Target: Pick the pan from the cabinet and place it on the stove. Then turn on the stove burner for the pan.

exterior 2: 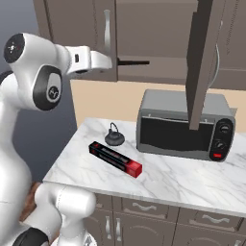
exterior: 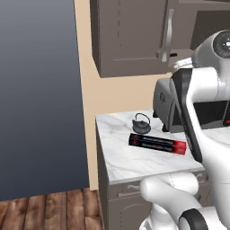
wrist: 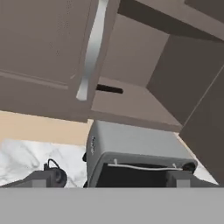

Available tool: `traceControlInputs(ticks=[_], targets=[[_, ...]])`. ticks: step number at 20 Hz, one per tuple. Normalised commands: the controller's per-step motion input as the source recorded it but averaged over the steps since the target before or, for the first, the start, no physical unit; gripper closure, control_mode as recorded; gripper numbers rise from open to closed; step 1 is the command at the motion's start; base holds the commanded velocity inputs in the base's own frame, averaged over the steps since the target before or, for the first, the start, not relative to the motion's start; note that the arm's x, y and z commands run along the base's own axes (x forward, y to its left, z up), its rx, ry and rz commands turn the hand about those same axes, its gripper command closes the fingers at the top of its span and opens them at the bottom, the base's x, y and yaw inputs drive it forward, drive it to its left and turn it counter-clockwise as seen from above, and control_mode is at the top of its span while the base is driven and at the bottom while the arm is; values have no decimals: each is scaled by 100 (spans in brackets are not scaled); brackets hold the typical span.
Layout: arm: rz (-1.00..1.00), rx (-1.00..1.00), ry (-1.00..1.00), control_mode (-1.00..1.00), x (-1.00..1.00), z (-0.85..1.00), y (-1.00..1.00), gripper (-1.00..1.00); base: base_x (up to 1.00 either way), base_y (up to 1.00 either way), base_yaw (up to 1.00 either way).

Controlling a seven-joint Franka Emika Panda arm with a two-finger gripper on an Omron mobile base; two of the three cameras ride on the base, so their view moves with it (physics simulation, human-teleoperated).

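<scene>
- The worktop [exterior 2: 182, 178] carries a small black teapot [exterior 2: 114, 136] and a long red-and-black box [exterior 2: 115, 159] at its left end. Both lie low and apart from the reach, so they should not get in the arm's way.
- Above them the arm is raised to shelf height, because the pan sits up in the cabinet [exterior 2: 72, 24] rather than on the worktop.
- The claw [exterior 2: 111, 61] is spread wide and holds nothing. It hangs just in front of the closed door's silver handle [exterior 2: 107, 33] and points into the opening.
- Just right of it, a thin dark bar sticks out along the cabinet floor. I take it for the handle of the pan [exterior 2: 132, 62], with the bowl hidden behind the closed door.
- The other door [exterior 2: 199, 62] is swung out over the toaster oven [exterior 2: 180, 126], which leaves the shelf reachable.
- The hand view looks slightly down into the cabinet, showing the shelf floor and the bar's end [wrist: 109, 89]. The right base view sets the claw against that bar. The left base view gives mainly the worktop's left end.
</scene>
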Motion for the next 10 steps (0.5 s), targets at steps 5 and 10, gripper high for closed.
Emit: traceControlInputs(ticks=[5, 10], targets=[[18, 16, -25, -100, 15, 4, 36, -100, 0, 0, 0], [14, 11, -30, -100, 17, 19, 19, -100, 0, 0, 0]])
